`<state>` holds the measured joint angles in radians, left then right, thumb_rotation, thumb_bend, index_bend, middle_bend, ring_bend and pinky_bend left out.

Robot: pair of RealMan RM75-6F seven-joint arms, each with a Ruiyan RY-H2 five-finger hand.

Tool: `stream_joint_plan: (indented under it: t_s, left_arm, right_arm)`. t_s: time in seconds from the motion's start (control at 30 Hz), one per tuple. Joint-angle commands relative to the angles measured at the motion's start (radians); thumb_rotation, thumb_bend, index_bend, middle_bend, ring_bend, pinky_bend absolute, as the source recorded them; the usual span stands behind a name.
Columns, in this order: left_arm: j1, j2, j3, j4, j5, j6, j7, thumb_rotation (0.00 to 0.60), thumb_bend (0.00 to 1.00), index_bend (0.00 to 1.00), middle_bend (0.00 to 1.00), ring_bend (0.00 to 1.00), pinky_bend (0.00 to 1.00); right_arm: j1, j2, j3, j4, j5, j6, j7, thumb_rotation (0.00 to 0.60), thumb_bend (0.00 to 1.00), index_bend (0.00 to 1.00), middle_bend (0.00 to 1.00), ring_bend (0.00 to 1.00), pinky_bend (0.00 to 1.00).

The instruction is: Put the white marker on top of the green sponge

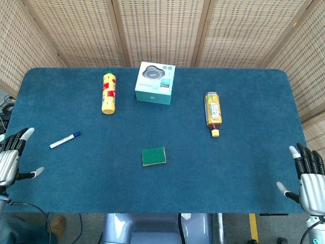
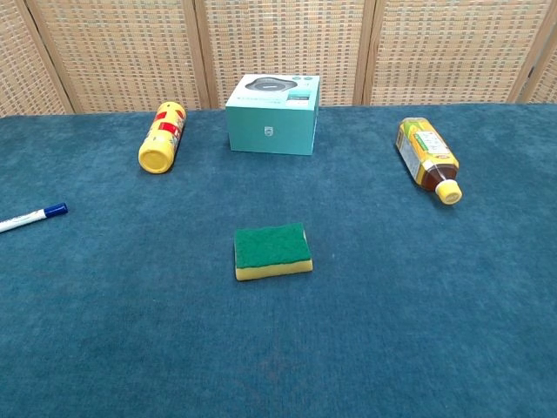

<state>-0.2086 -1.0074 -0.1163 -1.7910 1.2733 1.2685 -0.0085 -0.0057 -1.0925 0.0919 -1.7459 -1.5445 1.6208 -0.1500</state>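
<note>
While both hands hang at the near edge of the blue worktop [image 1: 254, 168], the left hand [image 1: 11, 160] is empty with fingers spread, and the right hand [image 1: 309, 178] is likewise released. Just ahead and to the right of the left hand lies the white marker [image 1: 64, 140], well apart from the green sponge [image 1: 153, 156], which sits between the two hands, nearer the left

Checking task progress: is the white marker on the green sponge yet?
Off. The white marker lies on the table, well left of the green sponge.
</note>
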Motion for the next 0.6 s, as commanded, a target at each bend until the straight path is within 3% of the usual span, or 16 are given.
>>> stream_joint_plan:
  t_s: [0.03,0.23,0.47,0.6]
  left_arm:
    - [-0.122,-0.106,-0.084,0.189,-0.146,-0.169,-0.045,0.600,0.17,0.02,0.00,0.00,0.00]
    - [-0.234,-0.197,-0.107,0.358,-0.327,-0.330,0.079,0.600,0.19,0.20,0.00,0.00,0.00]
    - [-0.320,-0.307,-0.118,0.488,-0.519,-0.428,0.191,0.600,0.29,0.38,0.00,0.00,0.00]
    - [-0.351,-0.373,-0.120,0.563,-0.582,-0.453,0.219,0.600,0.29,0.41,0.00,0.00,0.00]
  right_arm:
    - [0.007,-0.001,0.006,0.003,0.018,-0.016,0.001,0.600,0.00,0.03,0.00,0.00,0.00]
    - [0.015,-0.005,0.014,0.007,0.044,-0.035,-0.005,0.600,0.00,0.03,0.00,0.00,0.00]
    - [0.020,-0.009,0.016,0.013,0.059,-0.047,-0.008,0.600,0.00,0.03,0.00,0.00,0.00]
    - [0.023,-0.012,0.016,0.017,0.064,-0.054,-0.012,0.600,0.00,0.03,0.00,0.00,0.00]
